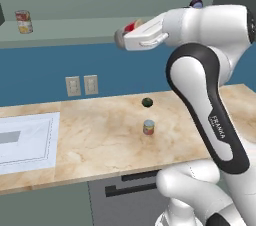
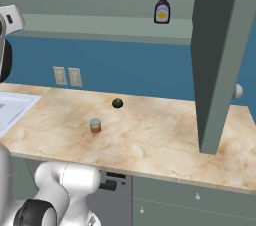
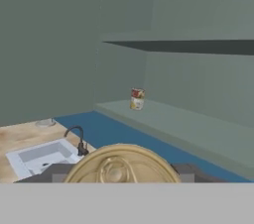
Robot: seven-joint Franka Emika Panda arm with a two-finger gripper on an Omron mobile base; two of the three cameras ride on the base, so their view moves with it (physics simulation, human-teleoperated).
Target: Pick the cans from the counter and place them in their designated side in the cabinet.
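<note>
Big grey-green cabinet (image 1: 100,27) up top, one long ledge. Below it the table (image 1: 100,135), marble-patterned, with one white sink (image 3: 37,156) at its left end. The arm is raised to ledge height, gripper (image 1: 122,37) with its jaws closed around one can (image 1: 131,27), red label, held in the air. Second can (image 1: 148,127) stands alone mid-table. One yellow-and-red tin (image 1: 23,21) on the ledge's left, one bottle (image 2: 162,6) well right. One green lump (image 1: 147,102) just behind the table can.

Three cans (image 1: 148,127) — one sauce bottle (image 2: 162,7) — one green lump (image 2: 117,103).
</note>
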